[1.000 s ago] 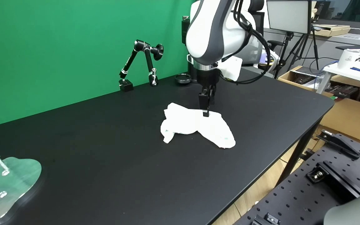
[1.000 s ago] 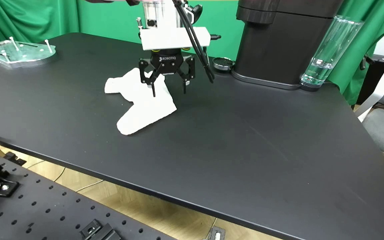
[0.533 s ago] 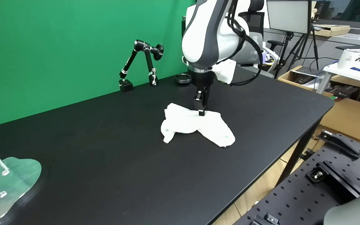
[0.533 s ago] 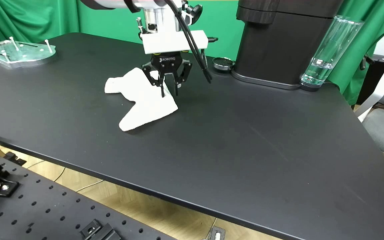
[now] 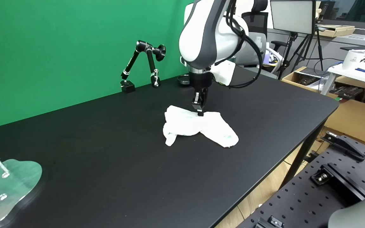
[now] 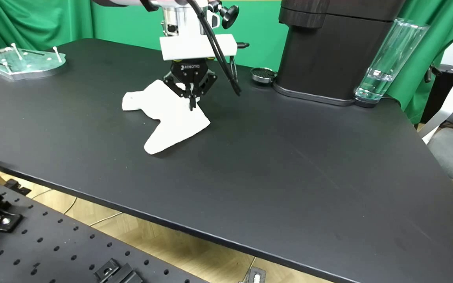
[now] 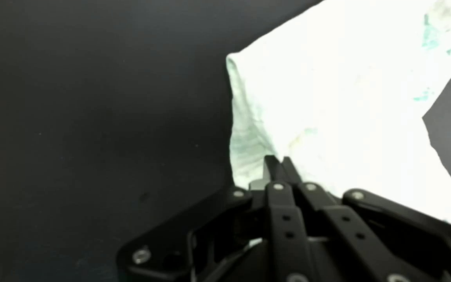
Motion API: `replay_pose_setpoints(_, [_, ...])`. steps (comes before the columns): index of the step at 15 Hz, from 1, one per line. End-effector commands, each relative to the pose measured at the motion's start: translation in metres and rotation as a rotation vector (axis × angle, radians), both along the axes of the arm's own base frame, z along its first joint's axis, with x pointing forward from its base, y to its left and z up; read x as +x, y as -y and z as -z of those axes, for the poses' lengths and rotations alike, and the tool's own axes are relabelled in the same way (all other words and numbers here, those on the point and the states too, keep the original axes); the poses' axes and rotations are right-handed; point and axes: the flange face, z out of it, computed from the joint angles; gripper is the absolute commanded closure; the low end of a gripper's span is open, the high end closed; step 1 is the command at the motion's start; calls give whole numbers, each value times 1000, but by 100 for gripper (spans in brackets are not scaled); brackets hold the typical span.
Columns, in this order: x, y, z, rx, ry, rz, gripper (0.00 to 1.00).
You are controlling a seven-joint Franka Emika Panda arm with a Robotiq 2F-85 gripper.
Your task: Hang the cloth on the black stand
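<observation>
The white cloth [image 5: 185, 122] lies crumpled on the black table, with a ridge running up to my gripper [image 5: 200, 114]. In an exterior view the same cloth [image 6: 177, 122] spreads out below and on both sides of the gripper [image 6: 192, 106]. The wrist view shows the fingertips together, with folds of the cloth [image 7: 347, 90] converging on them; the gripper [image 7: 280, 160] is shut on a pinch of it. The pinched part itself is hidden between the fingers. The black stand [image 5: 143, 47], a jointed arm with a knob, rises by the green wall, apart from the cloth.
A clear plate with upright pegs [image 6: 26, 59] sits at the far left of the table. A round dish [image 6: 264, 74] lies beside a tall dark machine [image 6: 321, 59] with a clear tank [image 6: 387, 59]. Cables [image 5: 255, 57] hang from the arm.
The gripper's fingers have come together from wide apart, gathering cloth between them. The arm has shifted slightly left in both exterior views, and the cloth's near lobe has drawn in a little.
</observation>
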Motion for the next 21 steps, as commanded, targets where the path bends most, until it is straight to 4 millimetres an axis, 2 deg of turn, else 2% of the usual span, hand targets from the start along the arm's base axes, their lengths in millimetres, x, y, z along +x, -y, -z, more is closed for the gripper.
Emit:
replay_pose_setpoints(1, [1,-2,-18,17,8,29,100])
replay_pose_setpoints(5, [6,-11,-54,30,28,60,100])
replay_pose_setpoints(7, [9,-17,-84,61,32,90,100])
replay_pose_setpoints(16, [19,-59,-245,171,51,201,100])
replay_pose_setpoints(21, [38,-73,-308,175,130,221,100])
